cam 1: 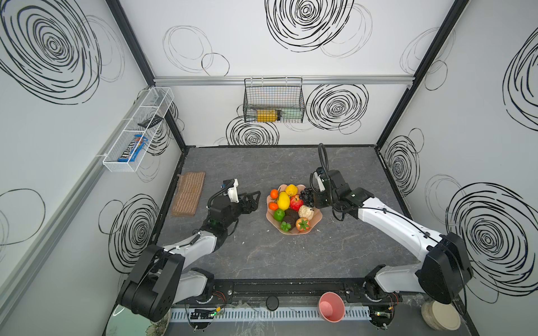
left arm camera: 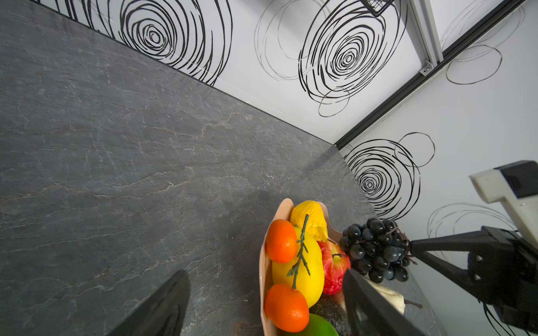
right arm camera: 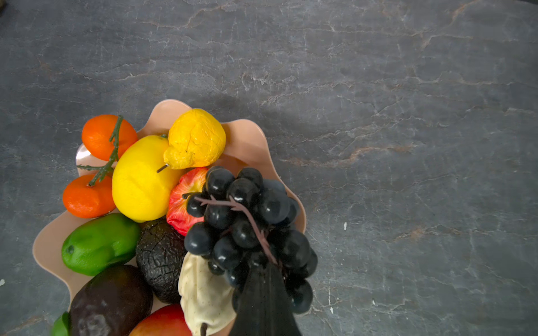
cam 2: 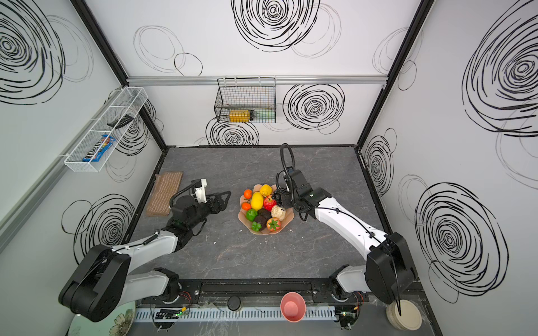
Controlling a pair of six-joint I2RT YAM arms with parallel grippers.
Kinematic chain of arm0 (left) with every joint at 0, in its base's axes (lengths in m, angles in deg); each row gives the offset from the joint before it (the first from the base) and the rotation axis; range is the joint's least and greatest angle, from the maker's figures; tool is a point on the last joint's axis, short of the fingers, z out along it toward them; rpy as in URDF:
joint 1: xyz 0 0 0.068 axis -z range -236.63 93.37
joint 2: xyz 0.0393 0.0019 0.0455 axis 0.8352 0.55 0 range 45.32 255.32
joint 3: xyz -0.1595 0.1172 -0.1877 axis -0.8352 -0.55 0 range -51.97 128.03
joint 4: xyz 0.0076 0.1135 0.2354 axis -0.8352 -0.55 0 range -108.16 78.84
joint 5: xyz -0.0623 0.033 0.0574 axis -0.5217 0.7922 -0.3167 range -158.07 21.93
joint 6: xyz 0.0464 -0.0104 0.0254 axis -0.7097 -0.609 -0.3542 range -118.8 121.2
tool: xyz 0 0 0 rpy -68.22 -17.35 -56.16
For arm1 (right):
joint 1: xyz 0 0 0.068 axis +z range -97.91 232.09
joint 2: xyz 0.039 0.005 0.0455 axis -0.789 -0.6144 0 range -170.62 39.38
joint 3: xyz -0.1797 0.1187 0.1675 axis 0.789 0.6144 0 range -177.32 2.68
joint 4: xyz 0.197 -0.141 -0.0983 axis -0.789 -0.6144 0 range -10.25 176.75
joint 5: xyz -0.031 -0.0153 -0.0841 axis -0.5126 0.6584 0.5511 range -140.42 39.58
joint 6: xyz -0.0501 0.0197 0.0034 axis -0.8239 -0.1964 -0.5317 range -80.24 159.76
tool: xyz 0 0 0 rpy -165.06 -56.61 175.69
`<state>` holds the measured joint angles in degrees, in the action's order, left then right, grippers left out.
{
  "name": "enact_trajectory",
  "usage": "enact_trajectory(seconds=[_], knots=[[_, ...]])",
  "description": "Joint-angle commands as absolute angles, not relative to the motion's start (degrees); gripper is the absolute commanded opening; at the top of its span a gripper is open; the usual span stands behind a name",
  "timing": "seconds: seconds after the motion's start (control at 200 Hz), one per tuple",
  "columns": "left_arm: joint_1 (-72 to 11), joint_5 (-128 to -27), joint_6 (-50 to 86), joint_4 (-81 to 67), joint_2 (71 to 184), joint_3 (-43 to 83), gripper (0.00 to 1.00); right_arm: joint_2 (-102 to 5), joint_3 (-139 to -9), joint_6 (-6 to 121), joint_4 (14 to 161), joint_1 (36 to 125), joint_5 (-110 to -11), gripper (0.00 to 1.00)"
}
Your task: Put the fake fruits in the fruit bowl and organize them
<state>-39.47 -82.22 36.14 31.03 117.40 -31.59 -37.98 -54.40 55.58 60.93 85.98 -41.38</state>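
The dark grey worktop (cam 1: pixel 291 256) carries the fruit bowl (right arm camera: pixel 247 139) near its middle, heaped with fake fruits (right arm camera: pixel 139 180). The left pincer (cam 1: pixel 256 198) hangs spread and empty just beside the bowl, on the side toward the worktop's left edge. The right pincer (right arm camera: pixel 265 270), pressed together, pinches the stem of the black grape bunch (right arm camera: pixel 241 218). The bunch hangs over the bowl's rim on the side facing the right edge, next to the red apple (cam 1: pixel 296 202). Lemon (cam 1: pixel 283 200), avocado (cam 1: pixel 291 218), beige pear (cam 1: pixel 306 212), lime (cam 1: pixel 279 215) and two oranges (cam 1: pixel 274 193) lie inside.
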Motion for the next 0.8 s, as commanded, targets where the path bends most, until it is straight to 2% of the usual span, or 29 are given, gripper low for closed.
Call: enact_trajectory(seconds=[0.0, 0.395, 0.6, 0.796], knots=[[-40.04, -82.93, 36.44, 34.91, 117.83, -31.45, 0.86, -36.55, -51.18, 58.95, 60.92, 86.0, -44.59, 0.0], [-40.02, -82.84, 36.36, 34.99, 117.58, -31.54, 0.86, -32.6, -47.74, 60.83, 63.2, 86.02, -48.97, 0.0], [-40.02, -82.84, 36.36, 34.98, 117.48, -31.67, 0.86, -33.01, -49.87, 60.77, 61.85, 85.91, -47.81, 0.18], [-40.02, -82.84, 36.36, 35.03, 117.39, -31.67, 0.86, -32.04, -51.48, 60.53, 60.96, 85.77, -46.85, 0.29]])
